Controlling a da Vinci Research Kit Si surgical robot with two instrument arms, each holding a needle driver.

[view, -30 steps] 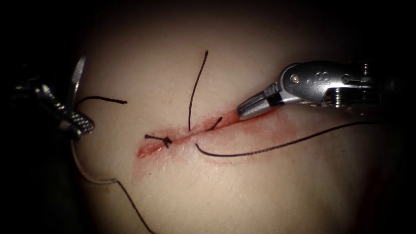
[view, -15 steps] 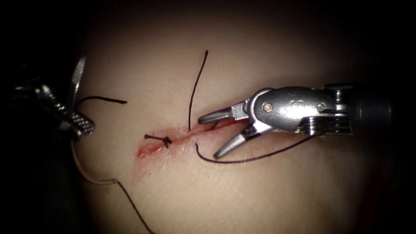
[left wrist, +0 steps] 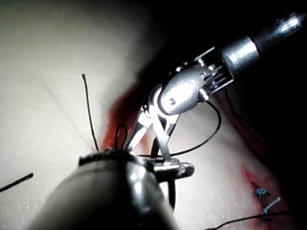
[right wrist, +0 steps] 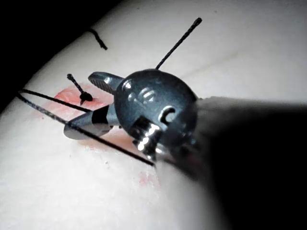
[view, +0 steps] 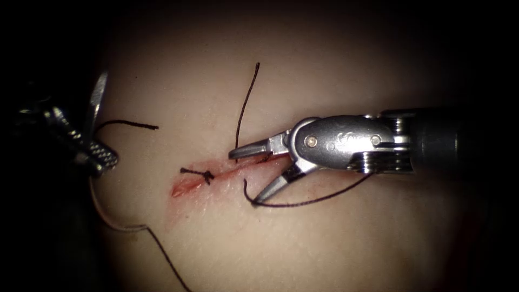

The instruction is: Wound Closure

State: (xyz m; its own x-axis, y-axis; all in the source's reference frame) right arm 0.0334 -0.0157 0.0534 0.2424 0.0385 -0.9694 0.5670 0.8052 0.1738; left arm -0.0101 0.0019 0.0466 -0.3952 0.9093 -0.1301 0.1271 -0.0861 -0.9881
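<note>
Over the cut (view: 216, 174), the right pincer (view: 244, 177) gapes wide, holding nothing, straddling the thread (view: 246, 105); the left pincer (view: 100, 157), well left, clamps the needle (view: 96, 100).

Taking the cut (view: 227, 172) as landmark, the right tool (view: 248, 176) crowds its middle, jaws spread and empty, one over the cut line and one below it touching the thread (view: 308, 201) that loops there. An upright thread end (view: 244, 108) stands just above. At the far left edge, the left tool (view: 94, 154) grips the needle (view: 96, 103), off the tissue (view: 324, 243), whose upper and lower expanses lie bare.
</note>
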